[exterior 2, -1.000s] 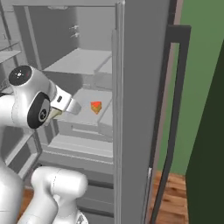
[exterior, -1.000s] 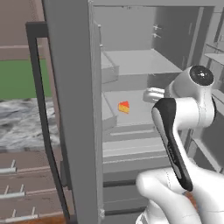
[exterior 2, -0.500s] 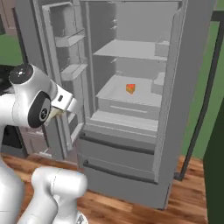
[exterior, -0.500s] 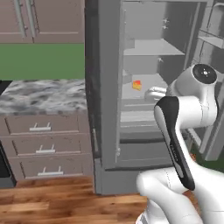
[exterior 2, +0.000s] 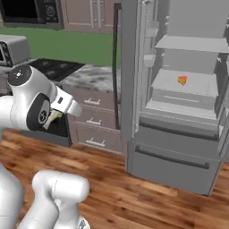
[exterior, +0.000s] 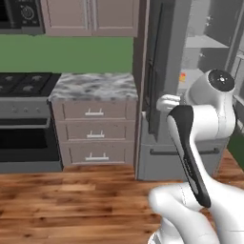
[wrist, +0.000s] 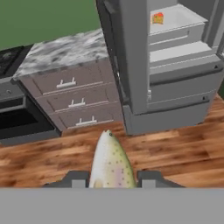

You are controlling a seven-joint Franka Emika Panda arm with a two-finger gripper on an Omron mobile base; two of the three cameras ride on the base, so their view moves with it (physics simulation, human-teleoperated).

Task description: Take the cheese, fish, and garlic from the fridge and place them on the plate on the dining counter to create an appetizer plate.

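Hand view shows fish (wrist: 111,162) in the jaws; right base view, cheese (exterior 2: 182,80).

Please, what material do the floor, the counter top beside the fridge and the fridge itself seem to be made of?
Floor: likely wood planks with a slight sheen; brown grain and board seams show.
Counter top: looks like polished marble, grey-white with veins.
Fridge: probably painted or brushed metal, plain matte grey, though it could be plastic.

Illumination: even, diffuse, moderately bright; no single source evident.
Shadows: faint, soft.
Glare: mild sheen on the brown wood plank floor (exterior: 71,200); none on the tall grey fridge (exterior 2: 179,134).
Sharpness: soft, low-resolution; edges slightly blurred in all views.
Distortion: none noticeable at the edges.
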